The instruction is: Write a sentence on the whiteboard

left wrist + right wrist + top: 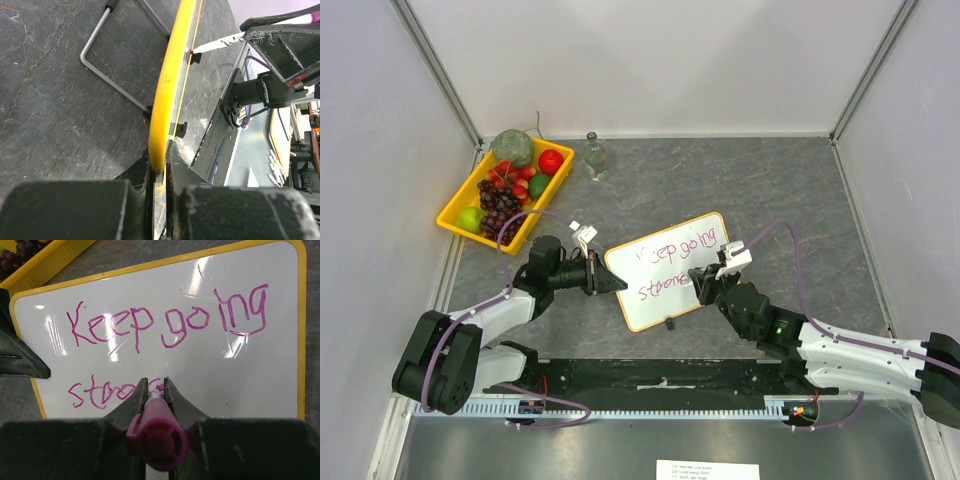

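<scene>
Right pincer (152,383) first: I see both fingers clenched around a magenta marker (157,432), whose barrel runs forward between them. The tip is hidden behind the fingers, right at the second written line on the whiteboard (210,365). That arm comes in low from the bottom right of the overhead view, forearm stretched along the table (790,190) and wrist angled up-left toward the board's lower half.

My left pincer (159,172) is clamped on the whiteboard's yellow-framed edge (167,75), which I see edge-on from that wrist. Its arm bends at the elbow near its base, and the forearm points right at the board's left side.

Overhead, the whiteboard (670,270) sits between the two grippers, skewed with its right end farther from me. It reads "Keep going" on top and "stro" below, the rest covered by the fingers. A bent wire leg (107,75) behind it meets the table.

Farther out, a yellow fruit tray (455,215) and a small bottle (595,157) stand at the back left.
</scene>
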Robot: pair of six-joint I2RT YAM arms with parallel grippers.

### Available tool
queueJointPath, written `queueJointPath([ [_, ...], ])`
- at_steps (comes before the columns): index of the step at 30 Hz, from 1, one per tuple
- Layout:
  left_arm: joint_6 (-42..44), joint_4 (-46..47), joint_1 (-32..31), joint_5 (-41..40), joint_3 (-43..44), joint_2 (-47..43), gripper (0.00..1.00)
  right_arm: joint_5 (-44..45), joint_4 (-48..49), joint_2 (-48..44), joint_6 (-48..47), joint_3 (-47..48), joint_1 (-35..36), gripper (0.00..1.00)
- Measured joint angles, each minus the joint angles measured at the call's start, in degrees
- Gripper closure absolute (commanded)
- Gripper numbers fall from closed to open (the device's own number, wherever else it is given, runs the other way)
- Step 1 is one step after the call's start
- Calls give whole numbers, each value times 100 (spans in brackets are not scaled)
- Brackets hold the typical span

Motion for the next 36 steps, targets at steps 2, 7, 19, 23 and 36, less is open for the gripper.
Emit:
queueJointPath([
  [2,-2,0,4,2,0,0,98,-13,-46,-11,61,0,0,100],
  [7,-2,-2,9,4,0,0,98,-66,-203,-68,177,0,0,100],
  [19,0,0,9,11,0,0,98,-192,-599,-225,345,0,0,100],
  [23,0,0,9,13,0,0,98,-289,-680,-256,354,0,0,100],
  [36,0,13,26,9,0,0,98,-496,-297,-85,479,-87,0,100],
])
